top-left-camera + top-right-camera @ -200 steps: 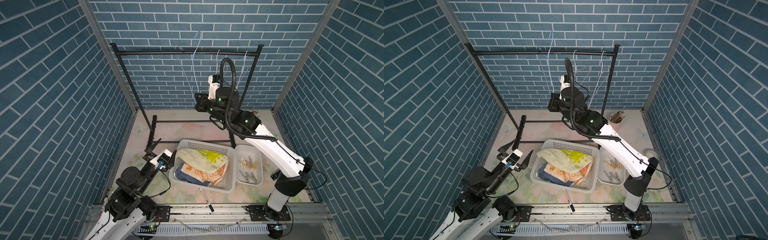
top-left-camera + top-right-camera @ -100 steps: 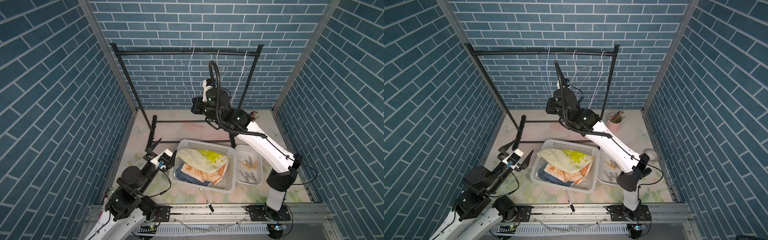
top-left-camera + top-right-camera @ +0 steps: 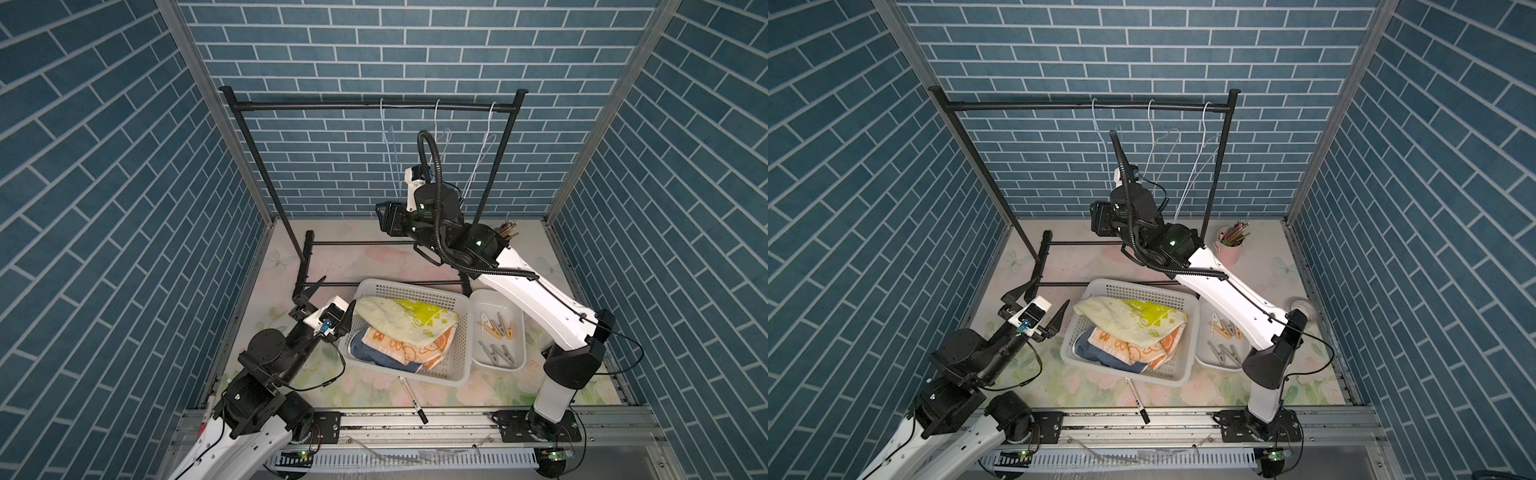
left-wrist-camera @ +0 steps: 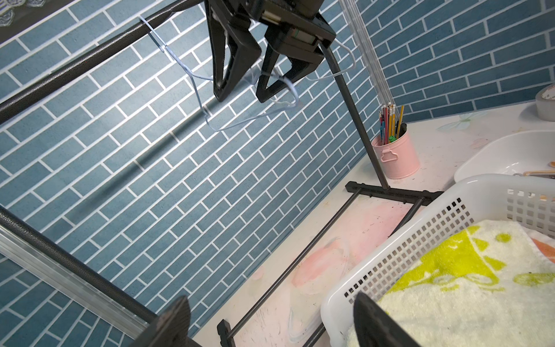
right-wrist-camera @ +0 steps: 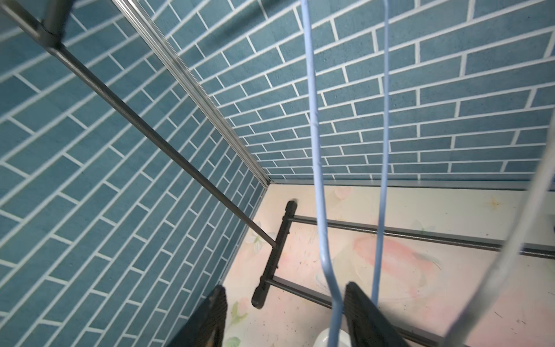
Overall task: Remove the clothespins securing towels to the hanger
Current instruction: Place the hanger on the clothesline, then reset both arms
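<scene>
Three towels [image 3: 405, 320] lie piled in the white basket [image 3: 415, 287], the yellow one on top, then the orange, then the blue. The clothespins [image 3: 496, 328] lie in the white tray [image 3: 496, 297] beside it. Three bare wire hangers hang on the black rail [image 3: 332, 107]. The blue hanger [image 5: 315, 150] passes between the fingers of my open right gripper [image 5: 283, 288], close to one finger [image 5: 360, 306]; I cannot tell whether they touch. From the left wrist view, the right gripper [image 4: 241, 96] also shows open at the hangers. My left gripper [image 4: 270, 300] stands open and empty by the basket's corner.
A pink cup of pencils [image 3: 1231, 245] stands at the back right by the rack's post. A black-capped marker [image 3: 411, 399] lies in front of the basket. The rack's base bars [image 3: 374, 243] cross the floor. A tape roll [image 3: 1304, 309] sits behind my right arm.
The blue hanger's hook stood above the rail a second ago and now hangs on it. My right gripper has gone from shut to open. The left arm has not moved.
</scene>
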Available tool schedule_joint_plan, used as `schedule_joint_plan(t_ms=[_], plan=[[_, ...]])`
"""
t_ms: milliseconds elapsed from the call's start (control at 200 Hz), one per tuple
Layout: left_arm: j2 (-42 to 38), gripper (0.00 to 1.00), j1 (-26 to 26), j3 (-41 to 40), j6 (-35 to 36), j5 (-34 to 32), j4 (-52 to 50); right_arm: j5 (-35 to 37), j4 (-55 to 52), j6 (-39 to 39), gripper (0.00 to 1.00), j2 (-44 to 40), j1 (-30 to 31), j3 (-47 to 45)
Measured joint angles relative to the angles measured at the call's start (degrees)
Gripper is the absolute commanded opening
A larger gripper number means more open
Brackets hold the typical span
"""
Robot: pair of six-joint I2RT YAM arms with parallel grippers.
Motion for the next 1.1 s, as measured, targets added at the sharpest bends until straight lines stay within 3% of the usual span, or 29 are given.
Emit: schedule_joint_plan(t_ms=[270, 705, 910, 1100], plan=[[1.88, 0.86, 0.0, 0.07, -3.17, -4.04, 1.14, -1.79, 3.74, -3.08, 0.74, -8.33, 0.0, -4.55], [8.28, 0.9, 0.22, 0.94, -12.35, -24.72, 1.25, 4.07, 0.72, -21.62, 0.76, -27.19, -1.14, -19.34], [12.0, 0.91, 3.06, 0.76, -15.76, -29.31, 1.55, 9.62, -2.32, -26.36, 0.81, -37.66, -9.01, -32.41], [13.51, 0.95, 10.47, -1.29, -20.15, -29.59, 3.04, 15.87, 0.96, -28.15, 0.91, -49.07, -18.45, -49.7]])
